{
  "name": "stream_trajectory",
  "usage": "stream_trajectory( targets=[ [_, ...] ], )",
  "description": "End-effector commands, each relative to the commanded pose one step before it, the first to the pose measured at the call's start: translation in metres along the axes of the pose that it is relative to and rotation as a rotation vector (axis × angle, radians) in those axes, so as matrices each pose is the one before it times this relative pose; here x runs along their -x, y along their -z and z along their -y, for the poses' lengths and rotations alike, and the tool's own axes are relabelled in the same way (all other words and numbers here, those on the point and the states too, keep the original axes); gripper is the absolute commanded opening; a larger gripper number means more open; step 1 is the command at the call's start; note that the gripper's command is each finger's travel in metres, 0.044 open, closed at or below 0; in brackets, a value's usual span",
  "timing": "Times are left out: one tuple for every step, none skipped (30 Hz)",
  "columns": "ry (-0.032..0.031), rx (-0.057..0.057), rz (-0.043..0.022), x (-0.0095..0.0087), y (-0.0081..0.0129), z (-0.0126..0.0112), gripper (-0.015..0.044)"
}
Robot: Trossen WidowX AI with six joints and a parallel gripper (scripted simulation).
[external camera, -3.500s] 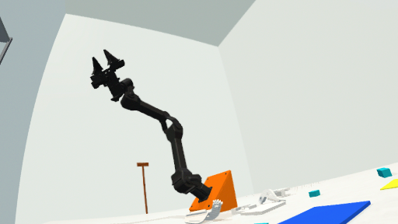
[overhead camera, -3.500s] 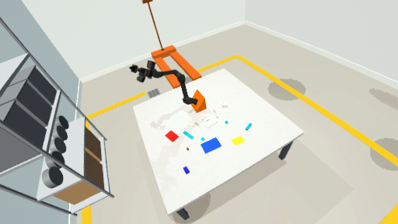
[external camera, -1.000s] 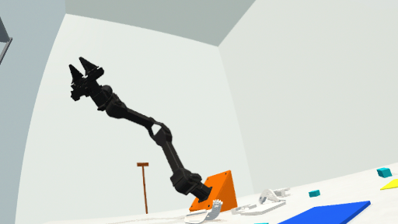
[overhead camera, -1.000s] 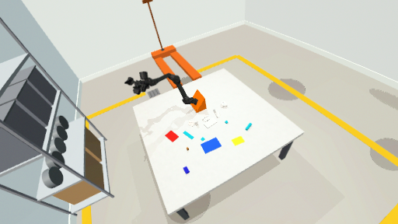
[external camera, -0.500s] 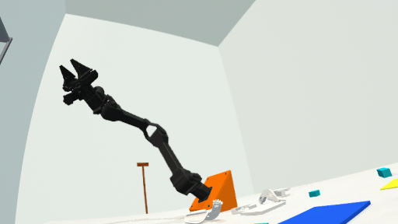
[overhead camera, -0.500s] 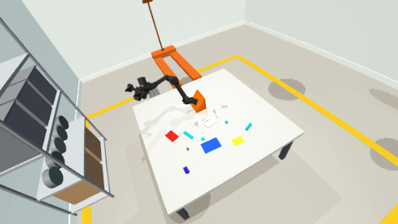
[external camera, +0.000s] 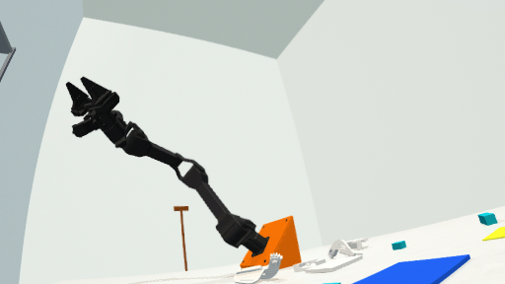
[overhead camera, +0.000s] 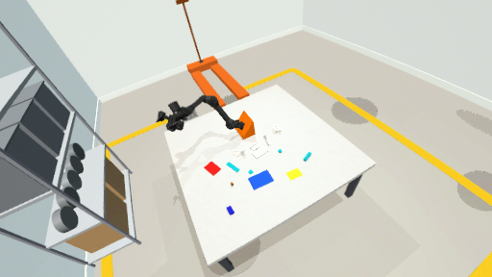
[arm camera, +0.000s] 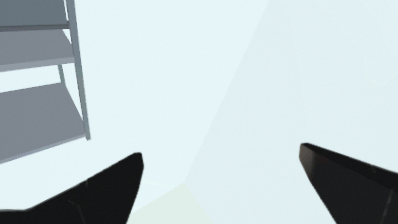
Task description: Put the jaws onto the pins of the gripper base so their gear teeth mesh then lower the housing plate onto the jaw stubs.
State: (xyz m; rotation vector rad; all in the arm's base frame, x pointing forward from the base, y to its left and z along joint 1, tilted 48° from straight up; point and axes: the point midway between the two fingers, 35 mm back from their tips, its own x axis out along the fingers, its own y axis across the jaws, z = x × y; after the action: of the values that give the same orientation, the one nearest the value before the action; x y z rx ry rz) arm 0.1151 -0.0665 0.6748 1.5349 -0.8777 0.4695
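Your pincer stands wide and empty, upper left in the exterior view; white parts lie near the orange mount

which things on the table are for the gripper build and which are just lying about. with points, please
For the job:
- white parts (overhead camera: 259,152) (external camera: 335,263); which is which, I can't tell

Just lying about:
- red square (overhead camera: 212,168)
- blue rectangle (overhead camera: 260,180) (external camera: 419,271)
- yellow piece (overhead camera: 294,174) (external camera: 496,235)
- teal pieces (overhead camera: 307,156) (external camera: 487,219)

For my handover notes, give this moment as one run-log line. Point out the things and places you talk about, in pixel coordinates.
pincer (overhead camera: 174,105) (external camera: 75,81) (arm camera: 221,149): open, nothing held | position: raised, away from table (overhead camera: 298,212) | white parts (overhead camera: 259,151) (external camera: 335,263): on table | assembly: unfinished
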Motion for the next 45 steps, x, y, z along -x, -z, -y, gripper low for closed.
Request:
stream_trajectory(
  targets=[
    [0.03677,0.0236,0.01220,-0.00292,-0.00861,0.01489,0.0440],
    [0.00600,0.0046,-0.00198,0.00004,-0.00007,0.00214,0.0440],
    [0.00606,0.0047,-0.00187,-0.00001,-0.00011,0.00218,0.0440],
    [0.00709,0.0059,0.00219,-0.00096,-0.00152,0.00281,0.0440],
    [0.00717,0.0059,0.00207,-0.00097,-0.00147,0.00283,0.0440],
    [0.00724,0.0060,0.00196,-0.00098,-0.00141,0.00286,0.0440],
    [0.00731,0.0060,0.00184,-0.00099,-0.00136,0.00289,0.0440],
    [0.00743,0.0061,0.00207,-0.00108,-0.00142,0.00295,0.0440],
    [0.00895,0.0074,0.00384,-0.00160,-0.00210,0.00362,0.0440],
    [0.00958,0.0079,0.00389,-0.00171,-0.00213,0.00387,0.0440],
    [0.00971,0.0080,0.00370,-0.00173,-0.00204,0.00392,0.0440],
    [0.00983,0.0081,0.00352,-0.00174,-0.00195,0.00396,0.0440],
    [0.00995,0.0082,0.00334,-0.00176,-0.00186,0.00400,0.0440],
    [0.01007,0.0083,0.00315,-0.00178,-0.00176,0.00404,0.0440],
    [0.01018,0.0084,0.00296,-0.00179,-0.00167,0.00407,0.0440],
    [0.01028,0.0085,0.00276,-0.00181,-0.00158,0.00411,0.0440],
    [0.01039,0.0086,0.00257,-0.00182,-0.00148,0.00414,0.0440],
    [0.01048,0.0086,0.00237,-0.00184,-0.00139,0.00417,0.0440],
    [0.00848,0.0049,0.00411,-0.00179,-0.00150,0.00425,0.0440],
    [0.00863,0.0050,0.00397,-0.00180,-0.00140,0.00429,0.0440],
    [0.00878,0.0052,0.00383,-0.00181,-0.00131,0.00433,0.0440],
    [0.00896,0.0054,0.00364,-0.00182,-0.00120,0.00435,0.0440],
    [0.01009,0.0077,0.00226,-0.00184,-0.00098,0.00427,0.0440],
    [0.01018,0.0078,0.00208,-0.00185,-0.00089,0.00429,0.0440],
    [0.01027,0.0079,0.00190,-0.00186,-0.00079,0.00431,0.0440],
    [0.01040,0.0082,0.00162,-0.00187,-0.00069,0.00430,0.0440],
    [0.01076,0.0093,0.00073,-0.00185,-0.00052,0.00416,0.0440],
    [0.01081,0.0094,0.00053,-0.00186,-0.00044,0.00417,0.0440],
    [0.00050,-0.0026,-0.00641,-0.00089,0.00151,0.00100,0.0440],
    [0.00052,-0.0027,-0.00676,-0.00094,0.00161,0.00105,0.0440],
    [0.00052,-0.0027,-0.00676,-0.00094,0.00162,0.00105,0.0440],
    [0.00051,-0.0027,-0.00676,-0.00094,0.00163,0.00106,0.0440],
    [0.00050,-0.0027,-0.00676,-0.00094,0.00164,0.00106,0.0440],
    [0.00049,-0.0027,-0.00676,-0.00094,0.00165,0.00106,0.0440],
    [0.00048,-0.0027,-0.00676,-0.00093,0.00166,0.00106,0.0440],
    [0.00146,-0.0014,-0.00577,-0.00098,0.00140,0.00132,0.0440],
    [0.00408,0.0021,-0.00313,-0.00110,0.00071,0.00200,0.0440],
    [0.00408,0.0021,-0.00316,-0.00110,0.00073,0.00200,0.0440],
    [0.00670,0.0034,-0.00121,-0.00113,0.00025,0.00268,0.0440],
    [0.00858,0.0044,-0.00164,-0.00145,0.00037,0.00343,0.0440],
    [0.01044,0.0054,-0.00214,-0.00176,0.00052,0.00416,0.0440],
    [0.01128,0.0060,-0.00248,-0.00191,0.00064,0.00449,0.0440],
    [0.01130,0.0061,-0.00267,-0.00192,0.00074,0.00448,0.0440],
    [0.01131,0.0062,-0.00285,-0.00193,0.00083,0.00447,0.0440],
    [0.01132,0.0063,-0.00304,-0.00195,0.00092,0.00446,0.0440]
  ],
)
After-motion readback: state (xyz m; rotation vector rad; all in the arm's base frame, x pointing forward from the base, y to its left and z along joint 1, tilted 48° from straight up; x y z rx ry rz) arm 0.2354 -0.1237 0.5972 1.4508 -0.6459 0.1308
